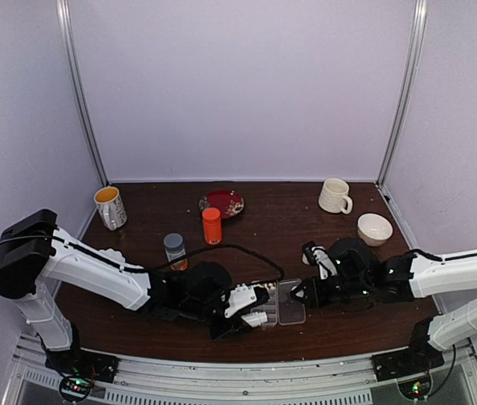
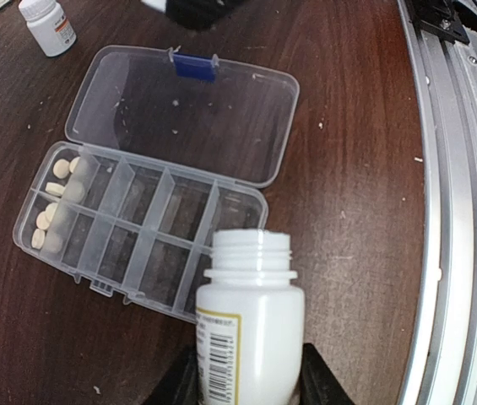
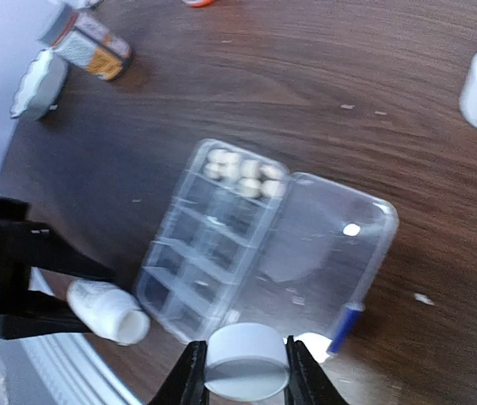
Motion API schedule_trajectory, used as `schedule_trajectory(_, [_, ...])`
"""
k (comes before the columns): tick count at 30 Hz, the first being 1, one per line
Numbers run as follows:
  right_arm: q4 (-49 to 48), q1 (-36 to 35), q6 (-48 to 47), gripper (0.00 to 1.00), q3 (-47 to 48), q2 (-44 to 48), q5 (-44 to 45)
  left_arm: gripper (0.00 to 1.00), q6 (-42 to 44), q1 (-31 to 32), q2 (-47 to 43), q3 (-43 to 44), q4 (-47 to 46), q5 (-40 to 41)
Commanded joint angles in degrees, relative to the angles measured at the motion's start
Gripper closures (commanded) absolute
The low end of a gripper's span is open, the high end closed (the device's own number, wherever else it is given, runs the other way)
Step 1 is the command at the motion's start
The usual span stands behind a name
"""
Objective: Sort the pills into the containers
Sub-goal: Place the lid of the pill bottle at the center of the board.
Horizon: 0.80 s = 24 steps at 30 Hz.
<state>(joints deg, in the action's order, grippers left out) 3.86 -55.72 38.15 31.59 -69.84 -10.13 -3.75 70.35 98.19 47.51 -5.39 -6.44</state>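
Observation:
The clear organiser box [image 2: 149, 232] lies open on the dark table, its lid [image 2: 183, 114] folded flat beside it. Several cream pills [image 2: 55, 189] lie in the two compartments at one end; the other compartments look empty. My left gripper [image 2: 251, 375] is shut on an uncapped white bottle [image 2: 251, 329], its mouth at the box's near corner. My right gripper [image 3: 246, 371] is shut on a white cap [image 3: 246, 361] just above the lid's edge. The right wrist view also shows the box [image 3: 213, 253], the pills [image 3: 242, 169] and the bottle [image 3: 107, 312]. From above, both grippers [image 1: 253, 310] [image 1: 299, 294] flank the box [image 1: 279, 305].
A second small white bottle [image 1: 310, 253] stands beyond the box. An orange bottle [image 1: 212, 225], a grey-capped bottle [image 1: 174, 249] and a red plate [image 1: 221, 203] are further back. A mug [image 1: 110, 207] stands at back left; a mug [image 1: 334, 196] and a bowl [image 1: 375, 229] at back right.

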Motion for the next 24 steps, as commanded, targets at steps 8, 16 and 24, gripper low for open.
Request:
schedule_trajectory(8, [30.7,5.2,-10.6,0.92,5.1,-3.1,9.6,0.88,0.2,0.3,1.0,1.9,-1.0,-0.5])
schedule_trajectory(16, [30.2,5.2,-12.4,0.43,7.1,-6.2,9.1,0.89,-0.4,0.3,1.5,2.7,-0.1,-0.2])
schedule_trajectory(24, [22.4,3.5,-8.6,0.60,6.2,4.3,3.4,0.89,-0.8,0.3,2.5,4.3,1.7,0.3])
